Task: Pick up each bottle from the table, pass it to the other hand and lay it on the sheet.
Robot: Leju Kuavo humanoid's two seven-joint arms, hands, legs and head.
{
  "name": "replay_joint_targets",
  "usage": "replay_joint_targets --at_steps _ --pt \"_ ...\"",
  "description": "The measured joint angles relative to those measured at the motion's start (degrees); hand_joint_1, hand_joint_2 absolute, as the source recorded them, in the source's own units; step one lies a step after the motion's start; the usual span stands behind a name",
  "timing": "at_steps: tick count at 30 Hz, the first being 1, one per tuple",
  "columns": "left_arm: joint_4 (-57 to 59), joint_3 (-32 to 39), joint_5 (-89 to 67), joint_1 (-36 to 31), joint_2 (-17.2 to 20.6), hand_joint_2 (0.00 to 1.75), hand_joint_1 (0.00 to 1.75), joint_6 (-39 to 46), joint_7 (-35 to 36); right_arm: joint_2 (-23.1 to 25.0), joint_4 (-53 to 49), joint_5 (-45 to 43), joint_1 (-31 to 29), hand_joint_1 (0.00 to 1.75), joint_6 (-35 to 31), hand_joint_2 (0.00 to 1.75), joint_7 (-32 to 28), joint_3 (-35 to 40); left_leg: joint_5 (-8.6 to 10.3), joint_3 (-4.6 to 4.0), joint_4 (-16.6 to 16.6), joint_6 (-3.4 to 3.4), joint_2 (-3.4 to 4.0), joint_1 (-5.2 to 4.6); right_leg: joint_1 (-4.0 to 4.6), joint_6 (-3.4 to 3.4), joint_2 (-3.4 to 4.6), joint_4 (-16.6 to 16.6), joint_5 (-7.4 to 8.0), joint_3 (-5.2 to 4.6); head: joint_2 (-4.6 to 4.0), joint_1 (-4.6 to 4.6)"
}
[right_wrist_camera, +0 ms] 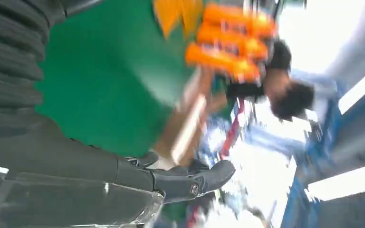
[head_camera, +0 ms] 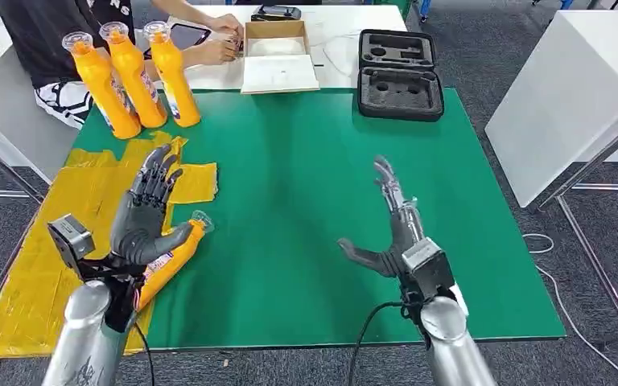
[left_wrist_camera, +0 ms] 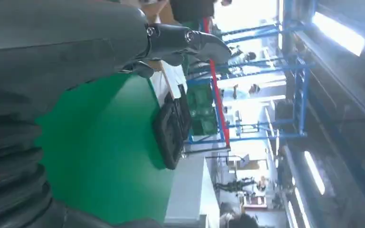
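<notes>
— Where are the orange plastic bottles?
— One (head_camera: 170,261) is laid on the yellow sheet (head_camera: 40,281) at the green surface (head_camera: 306,209) left edge; three (upright) (head_camera: 133,76) are stood at the far-left corner.
— The hands?
— Left hand (head_camera: 146,211) and right hand (head_camera: 390,229) are spread, nothing held.

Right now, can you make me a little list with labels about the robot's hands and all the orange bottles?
left hand: open, fingers spread, above the lying bottle
right hand: open, over the green table, holds nothing
lying bottle: on its side at the yellow sheet's edge, cap toward the green
standing bottles: three, upright, at the table's far left corner
person: sits behind the bottles
black case: open, far side
</notes>
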Motion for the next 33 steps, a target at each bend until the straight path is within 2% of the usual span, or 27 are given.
replay_joint_targets --at_steps 8,25,33 --pt "-2.5 -7.9 -0.1 3.0 -1.7 1.75 0.00 5.1 0.3 2.1 -8.0 1.4 6.3 0.00 -2.4 1.75 -1.7 0.0 -0.05 -0.03 0.0 -0.05 0.03 0.00 0.01 0.01 0.02 0.0 0.01 -0.04 0.00 0.00" --pt "-3.5 -12.9 -0.4 4.1 -1.9 1.75 0.00 7.0 1.2 2.2 -11.0 1.1 7.5 0.00 -2.5 1.75 -2.6 0.8 -0.02 -0.01 0.0 -0.03 0.02 0.00 0.01 0.01 0.02 0.0 0.01 -0.03 0.00 0.00" --pt "-7.6 -13.7 0.3 4.9 -1.9 1.75 0.00 6.4 -2.1 2.3 -11.1 1.2 7.9 0.00 -2.4 1.75 -2.6 2.1 -0.02 -0.01 0.0 -0.04 0.02 0.01 0.01 0.01 0.02 0.0 0.01 -0.02 0.00 0.00"
